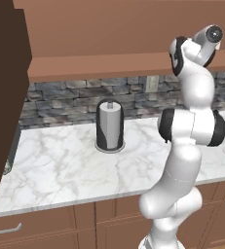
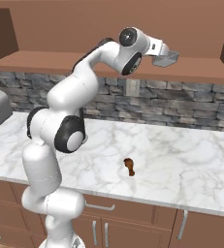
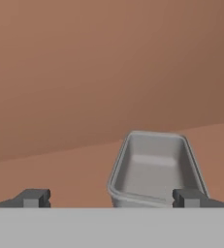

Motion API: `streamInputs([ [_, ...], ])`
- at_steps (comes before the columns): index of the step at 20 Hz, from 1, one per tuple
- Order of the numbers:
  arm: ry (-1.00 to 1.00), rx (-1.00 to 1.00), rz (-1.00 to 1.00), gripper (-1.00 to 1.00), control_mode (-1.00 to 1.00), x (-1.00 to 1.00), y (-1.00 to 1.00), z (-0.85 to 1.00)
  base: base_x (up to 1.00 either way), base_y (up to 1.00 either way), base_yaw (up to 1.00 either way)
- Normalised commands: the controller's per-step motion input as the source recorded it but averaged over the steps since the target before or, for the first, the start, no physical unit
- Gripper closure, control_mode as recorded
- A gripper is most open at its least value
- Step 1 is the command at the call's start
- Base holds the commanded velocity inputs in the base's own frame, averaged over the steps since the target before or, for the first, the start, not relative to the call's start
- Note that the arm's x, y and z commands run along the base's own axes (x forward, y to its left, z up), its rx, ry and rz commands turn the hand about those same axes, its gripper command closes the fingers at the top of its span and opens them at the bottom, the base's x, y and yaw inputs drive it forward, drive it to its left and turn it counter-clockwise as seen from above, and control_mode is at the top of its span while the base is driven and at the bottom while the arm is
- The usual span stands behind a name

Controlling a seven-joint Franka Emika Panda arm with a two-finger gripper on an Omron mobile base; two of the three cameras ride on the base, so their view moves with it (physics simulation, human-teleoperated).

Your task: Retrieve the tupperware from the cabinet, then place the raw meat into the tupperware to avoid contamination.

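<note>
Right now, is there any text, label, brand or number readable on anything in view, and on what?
None readable: no print on the tupperware, the paper towel roll, the cabinet or the wall outlet.

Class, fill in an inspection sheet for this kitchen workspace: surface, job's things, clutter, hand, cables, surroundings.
Surface: marble counter.
Job's things: grey container on the shelf inside the open cabinet; raw meat on the counter.
Clutter: paper towel roll standing upright.
Hand: hand open, level with the container, not touching it.
Cables: nothing seen.
Surroundings: stone backsplash, wall outlet, lower drawers.
</note>
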Motion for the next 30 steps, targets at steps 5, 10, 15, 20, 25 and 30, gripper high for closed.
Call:
streamInputs([
  [5,0.06,0.02,-0.03,-1.00,-1.00,0.28,-0.12,-0.01,0.00,0.00,0.00],
  [10,0.07,0.04,-0.04,-1.00,-1.00,0.23,-0.15,-0.07,0.00,0.00,0.00],
  [15,0.05,0.03,-0.04,-1.00,-1.00,0.22,-0.10,-0.07,0.00,0.00,0.00],
  [20,0.00,0.02,-0.02,-1.00,-1.00,0.19,-0.03,-0.13,0.00,0.00,0.00],
  [25,0.00,0.03,-0.02,-1.00,-1.00,0.15,-0.01,-0.21,0.00,0.00,0.00],
  [30,0.00,0.04,-0.02,-1.00,-1.00,0.08,-0.06,-0.26,0.00,0.00,0.00],
])
